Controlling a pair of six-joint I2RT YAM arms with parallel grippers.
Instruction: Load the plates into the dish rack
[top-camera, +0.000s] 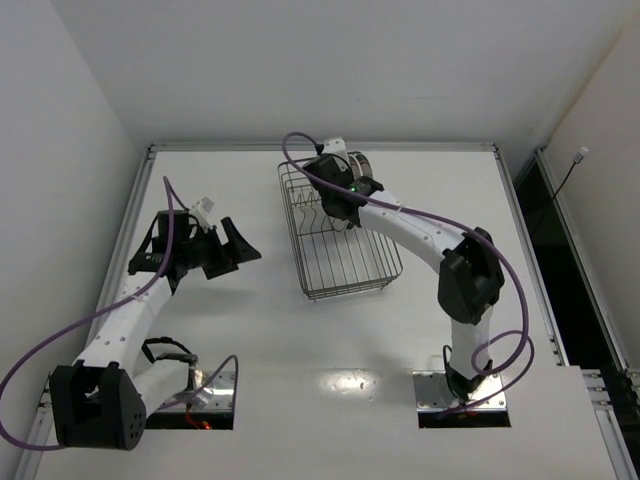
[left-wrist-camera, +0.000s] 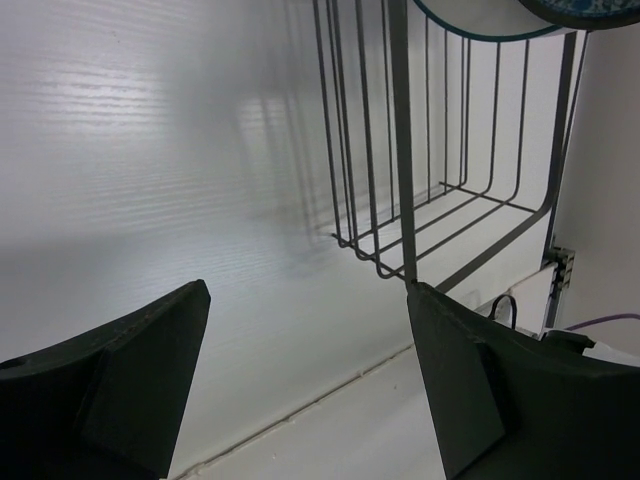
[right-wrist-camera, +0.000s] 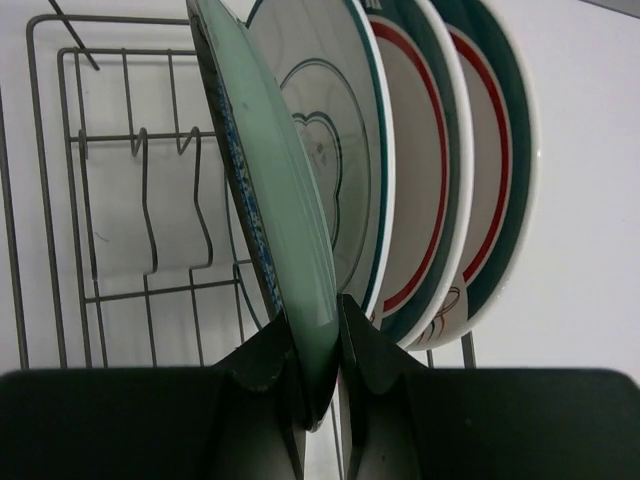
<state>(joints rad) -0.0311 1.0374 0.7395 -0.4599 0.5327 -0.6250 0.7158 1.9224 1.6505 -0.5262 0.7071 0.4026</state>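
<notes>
The wire dish rack (top-camera: 345, 262) lies mid-table. My right gripper (top-camera: 336, 203) is at its far end, shut on the upper rim of the small teal-patterned plate (right-wrist-camera: 280, 200), which stands edge-on and upright between the fingers (right-wrist-camera: 375, 350). Right behind it stand a pale glassy plate with a thin green rim (right-wrist-camera: 335, 150) and the two white plates with green and red rings (right-wrist-camera: 425, 150) (right-wrist-camera: 500, 150), all upright in the rack (right-wrist-camera: 150, 225). My left gripper (top-camera: 232, 250) is open and empty, left of the rack and pointing at it (left-wrist-camera: 305, 370).
The left wrist view shows the rack's near wire end (left-wrist-camera: 403, 150) close ahead, with plate rims (left-wrist-camera: 480, 30) at the top. Empty tines fill the rack's near half (top-camera: 350, 275). White walls enclose the table on three sides.
</notes>
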